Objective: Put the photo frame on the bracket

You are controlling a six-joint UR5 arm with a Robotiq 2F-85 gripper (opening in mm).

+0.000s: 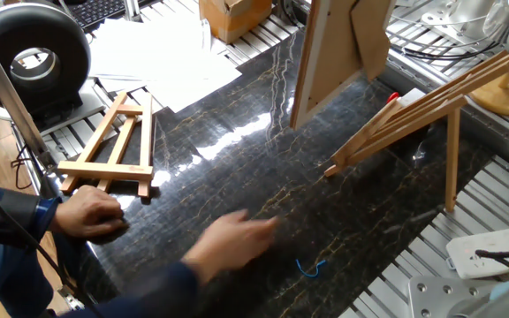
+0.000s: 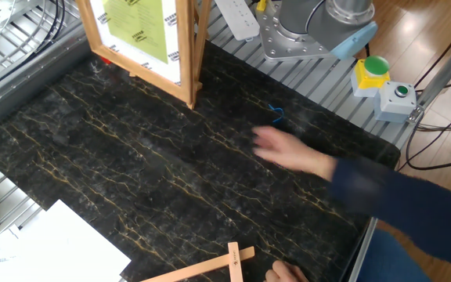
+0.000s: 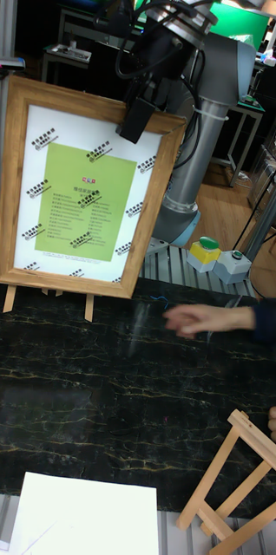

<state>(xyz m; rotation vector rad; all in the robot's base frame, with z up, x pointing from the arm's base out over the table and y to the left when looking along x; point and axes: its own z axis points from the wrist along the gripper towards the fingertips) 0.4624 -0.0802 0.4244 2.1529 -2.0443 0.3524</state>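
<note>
At the far end of the dark marble table, the photo frame was hanging upright in the air, pinched at its top edge by the gripper, whose 2 fingers were closed down on the wooden rim, as far as the tall fixed view showed. Holding it from the top made sense to me, since that left the bottom edge free to drop onto a ledge. The frame's brown back and stand flap faced the bracket, which leaned back on its 1 long rear leg just beside it, slats angled up and away. In the tall fixed view the feet of the bracket poked out under the frame's lower edge, so it looked nearly lined up, but I couldn't tell if it was touching the slats yet. Somebody's hand was a blur sweeping across the middle of the table near a little blue scrap, well apart from the frame. The smaller easel was lying flat by the person's other hand, out of the way.
</note>
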